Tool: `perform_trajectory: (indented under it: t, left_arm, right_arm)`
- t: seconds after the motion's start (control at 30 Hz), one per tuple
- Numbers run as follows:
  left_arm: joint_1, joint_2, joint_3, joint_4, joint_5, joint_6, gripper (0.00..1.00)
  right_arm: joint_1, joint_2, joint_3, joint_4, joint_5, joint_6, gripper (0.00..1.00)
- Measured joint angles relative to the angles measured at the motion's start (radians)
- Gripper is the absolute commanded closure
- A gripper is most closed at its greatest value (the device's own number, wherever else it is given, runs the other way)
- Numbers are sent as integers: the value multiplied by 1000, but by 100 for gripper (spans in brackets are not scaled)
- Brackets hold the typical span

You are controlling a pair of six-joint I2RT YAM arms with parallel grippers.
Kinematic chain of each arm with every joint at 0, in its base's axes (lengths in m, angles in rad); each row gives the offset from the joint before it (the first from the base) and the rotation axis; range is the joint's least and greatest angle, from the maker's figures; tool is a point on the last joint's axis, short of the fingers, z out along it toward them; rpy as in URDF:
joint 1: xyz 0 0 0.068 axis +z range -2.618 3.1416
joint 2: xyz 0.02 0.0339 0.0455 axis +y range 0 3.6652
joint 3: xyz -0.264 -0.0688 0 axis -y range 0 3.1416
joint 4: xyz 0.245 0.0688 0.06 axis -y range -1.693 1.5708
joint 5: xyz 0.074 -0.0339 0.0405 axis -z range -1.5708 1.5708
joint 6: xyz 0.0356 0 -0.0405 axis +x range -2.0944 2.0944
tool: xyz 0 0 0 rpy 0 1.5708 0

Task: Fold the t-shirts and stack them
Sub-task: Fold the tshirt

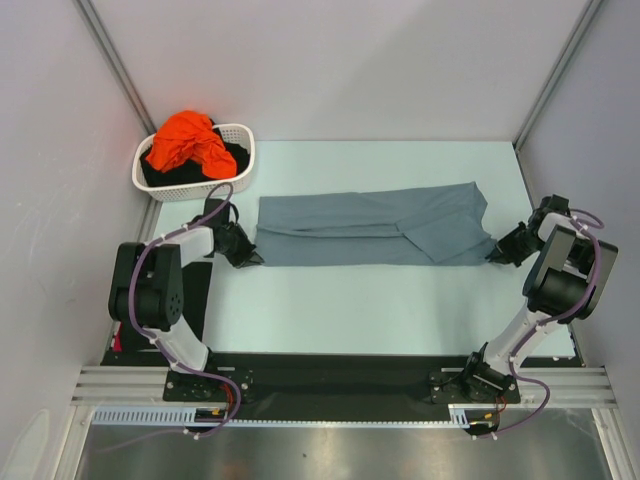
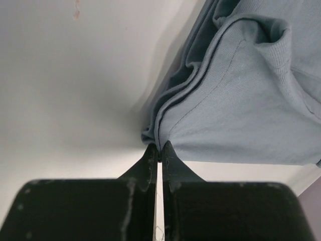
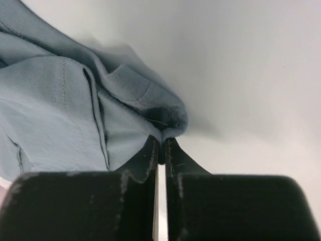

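A slate grey-blue t-shirt lies folded into a long band across the middle of the table. My left gripper is shut on its near left corner; in the left wrist view the cloth is pinched at the tips of that gripper. At the other end, my right gripper is shut on the near right corner, with the cloth bunched at the tips of the gripper. An orange t-shirt lies on black ones in the basket.
The white slotted basket stands at the back left, just behind my left arm. Grey walls close in the table on the left, back and right. Bare table lies between the shirt and the arm bases.
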Motion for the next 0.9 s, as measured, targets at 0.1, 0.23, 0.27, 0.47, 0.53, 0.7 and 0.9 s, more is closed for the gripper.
perform_trajectory:
  t: [0.1, 0.23, 0.27, 0.47, 0.53, 0.7, 0.9]
  left_arm:
    - [0, 0, 5, -11, -3, 9, 76]
    - [0, -11, 21, -53, -19, 20, 51]
    - [0, -22, 23, -72, -36, 25, 48]
    - [10, -146, 9, -203, -100, 87, 52]
    - [11, -183, 21, -217, -88, 111, 56]
    - [2, -135, 86, -169, 10, 137, 62]
    - [-44, 70, 226, -132, 113, 151, 64]
  right_arm:
    - [7, 0, 22, -26, 15, -9, 62]
    - [43, 0, 109, -99, 76, -21, 46]
    - [58, 0, 143, -116, 92, -21, 45]
    - [190, -58, 275, -163, 152, -18, 46]
    - [247, -87, 283, -151, 145, -11, 48]
    - [469, -127, 239, -63, 117, 31, 58]
    - [664, -70, 190, 2, 93, 76, 88]
